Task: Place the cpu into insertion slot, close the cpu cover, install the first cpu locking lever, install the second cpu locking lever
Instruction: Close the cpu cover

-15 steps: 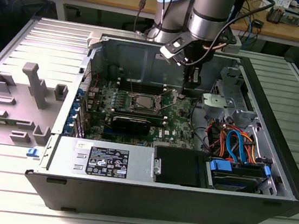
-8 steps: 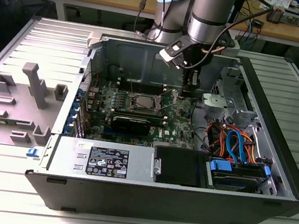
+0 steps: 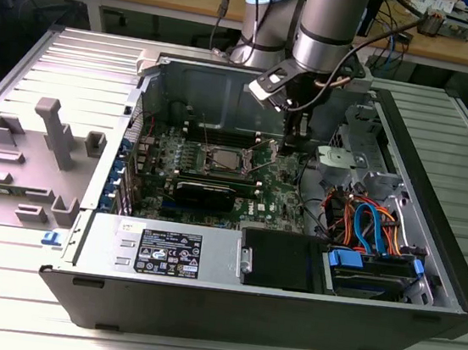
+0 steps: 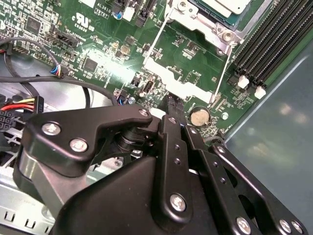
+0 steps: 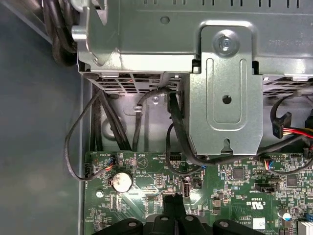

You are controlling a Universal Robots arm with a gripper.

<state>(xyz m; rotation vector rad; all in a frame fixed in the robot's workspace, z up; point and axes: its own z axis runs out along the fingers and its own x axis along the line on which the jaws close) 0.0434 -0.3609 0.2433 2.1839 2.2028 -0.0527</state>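
Note:
The cpu (image 4: pixel 230 4) lies in the insertion slot (image 4: pixel 195 19), its pale metal top showing; in the exterior view the slot (image 3: pixel 221 158) sits mid-board. The cpu cover (image 4: pixel 171 81) is swung open from the slot's edge, and green board shows through its window. Its free edge points at my gripper (image 4: pixel 170 103). The gripper is shut with nothing between its fingers, and its tip is at or just short of that edge. It hangs low over the motherboard to the exterior view's right of the slot (image 3: pixel 292 148). In the first wrist view the fingertips (image 5: pixel 173 199) hover above the board.
A coin battery (image 4: pixel 199 117) lies beside the fingertips. Long black memory slots (image 4: pixel 274 34) run past the socket. A metal drive bracket (image 5: pixel 225 93) and black cables (image 5: pixel 176 127) rise beyond the board. A black card (image 3: pixel 204 193), the power supply (image 3: pixel 173 253) and case walls ring the board.

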